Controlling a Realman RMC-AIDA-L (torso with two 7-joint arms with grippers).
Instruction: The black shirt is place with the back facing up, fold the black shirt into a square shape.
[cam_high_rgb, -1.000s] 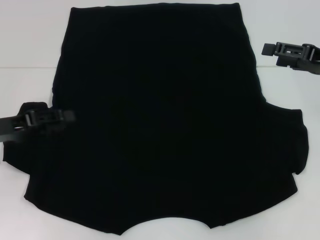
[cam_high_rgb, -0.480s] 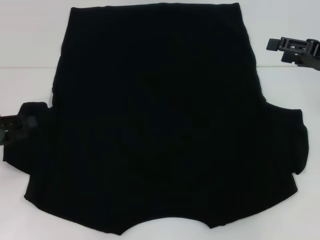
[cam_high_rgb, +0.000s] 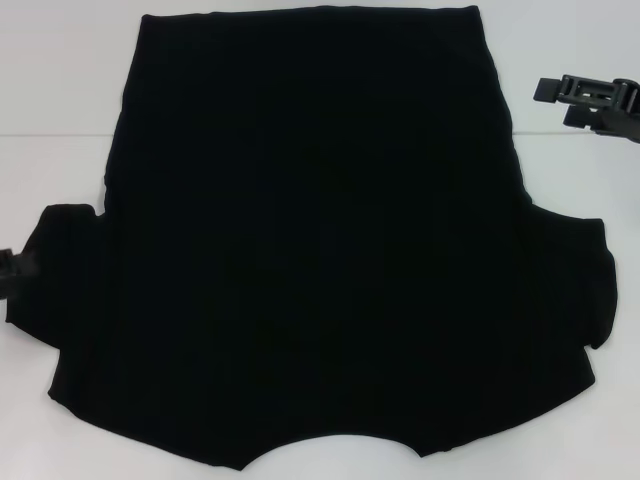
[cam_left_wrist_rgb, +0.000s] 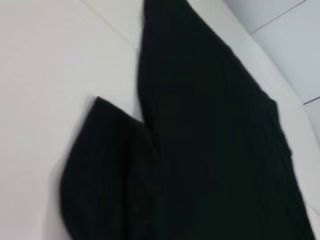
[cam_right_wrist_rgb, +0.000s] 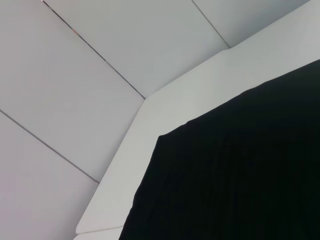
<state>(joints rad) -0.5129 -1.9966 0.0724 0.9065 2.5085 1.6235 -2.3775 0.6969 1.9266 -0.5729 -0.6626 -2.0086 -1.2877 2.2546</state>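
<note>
Lying flat, its sleeves partly folded in, across the white table (cam_high_rgb: 60, 90), the black shirt (cam_high_rgb: 320, 250) awaits further folds, with the left gripper (cam_high_rgb: 12, 268) by its sleeve, closure indeterminable, and the right gripper (cam_high_rgb: 590, 100) apart, seemingly open.

Black shirt (cam_high_rgb: 320, 250) flat on white table (cam_high_rgb: 60, 90)

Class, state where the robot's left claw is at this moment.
In the head view, the left claw sits at the far left edge, beside the black shirt's left sleeve, over the white table.
</note>
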